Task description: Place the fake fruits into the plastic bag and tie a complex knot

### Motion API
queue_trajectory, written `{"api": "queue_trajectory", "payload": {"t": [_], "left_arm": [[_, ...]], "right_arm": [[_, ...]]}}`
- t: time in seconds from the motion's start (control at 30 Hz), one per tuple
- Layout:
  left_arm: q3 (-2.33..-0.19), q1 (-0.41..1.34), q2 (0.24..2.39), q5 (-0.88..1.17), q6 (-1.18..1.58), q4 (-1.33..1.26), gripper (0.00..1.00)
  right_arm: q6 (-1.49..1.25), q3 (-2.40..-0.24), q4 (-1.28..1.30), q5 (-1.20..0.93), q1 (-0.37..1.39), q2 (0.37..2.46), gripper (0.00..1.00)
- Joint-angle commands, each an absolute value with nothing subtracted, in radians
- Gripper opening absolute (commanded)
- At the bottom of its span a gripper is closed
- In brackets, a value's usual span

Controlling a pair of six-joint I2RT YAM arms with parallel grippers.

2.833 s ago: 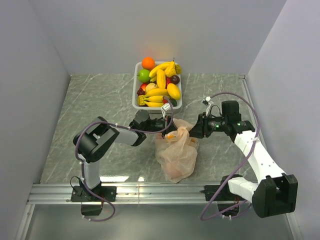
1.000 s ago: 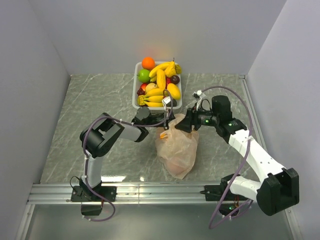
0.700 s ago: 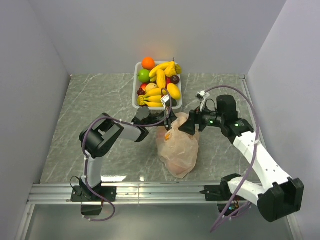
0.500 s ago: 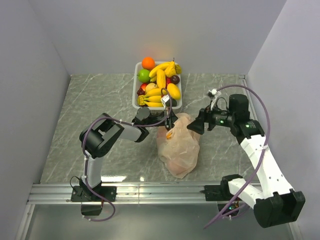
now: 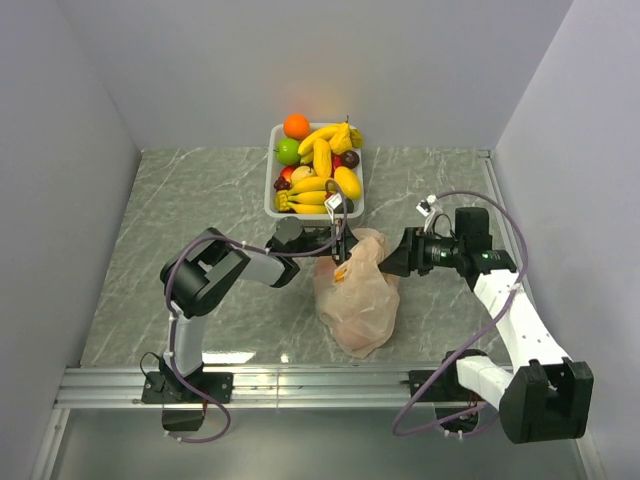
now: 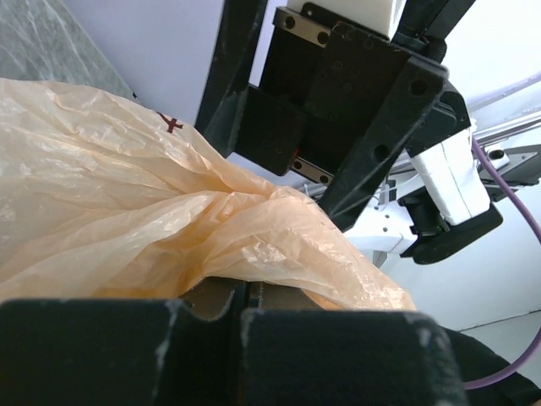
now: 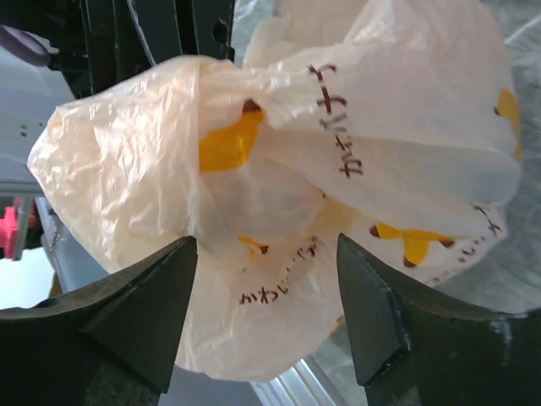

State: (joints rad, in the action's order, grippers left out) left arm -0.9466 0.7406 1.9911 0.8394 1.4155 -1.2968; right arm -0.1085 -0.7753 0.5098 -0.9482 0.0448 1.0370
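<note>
Right in front of my right claw (image 7: 264, 254), which is spread wide and touching nothing, the bag (image 5: 355, 300) sits slumped on the surface (image 5: 200, 200). My left claw (image 6: 241, 309) is pinching a fold at its top. It's thin, floppy, slippery stuff and looks light, so I'd grab a bunched fold near the mouth, not the smooth side.
</note>
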Motion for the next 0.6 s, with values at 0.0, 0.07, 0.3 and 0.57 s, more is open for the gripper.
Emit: {"api": "queue_trajectory", "payload": {"t": [0.0,0.07,0.3,0.57], "left_arm": [[-0.951,0.758,1.97,0.833,1.381,-1.451,0.0],[-0.953,0.764,1.977,0.836,1.385,-1.465,0.0],[-0.994,0.79,2.04,0.861,1.423,-1.557,0.0],[-1.003,0.822,2.056,0.88,1.424,-1.615,0.0]], "right_arm": [[-0.222,-0.766,0.342,-0.974,0.08,1.048,0.75],[-0.27,-0.75,0.298,-0.971,0.112,1.055,0.77],[-0.426,-0.721,0.082,-0.963,0.212,1.123,0.78],[-0.486,-0.718,-0.058,-0.982,0.232,1.173,0.78]]}}
